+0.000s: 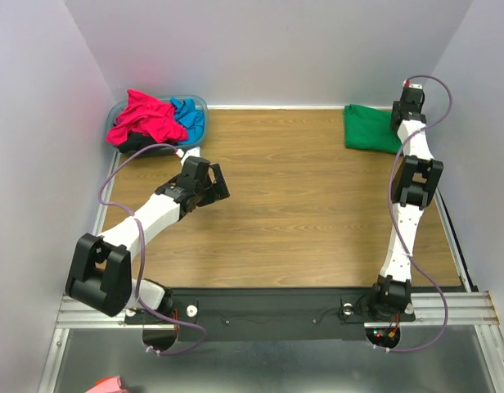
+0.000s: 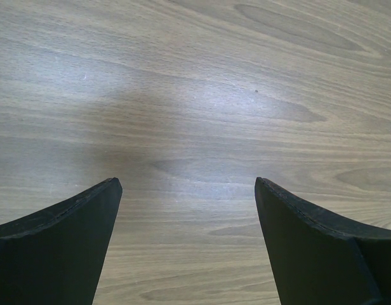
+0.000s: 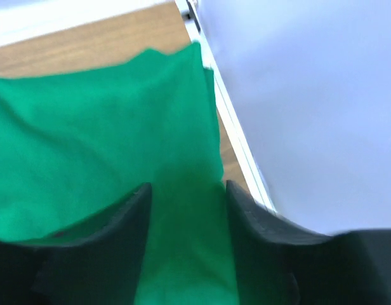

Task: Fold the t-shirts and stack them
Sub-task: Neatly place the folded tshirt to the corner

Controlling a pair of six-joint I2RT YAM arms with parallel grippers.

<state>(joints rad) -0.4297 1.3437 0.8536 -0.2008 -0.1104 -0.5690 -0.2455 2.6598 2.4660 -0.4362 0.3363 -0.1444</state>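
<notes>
The bright green t-shirt lies folded at the table's far right corner; in the right wrist view the shirt covers the left and lower part of the frame. My right gripper hangs over its right edge, jaws apart, with green cloth showing between them. The magenta-pink t-shirt, the bright blue t-shirt and a bit of black t-shirt are heaped in the basin at the far left. My left gripper is open and empty over bare wood.
The translucent blue basin stands in the far left corner. The wooden table is walled on three sides; a metal rail runs along its right edge beside the green shirt.
</notes>
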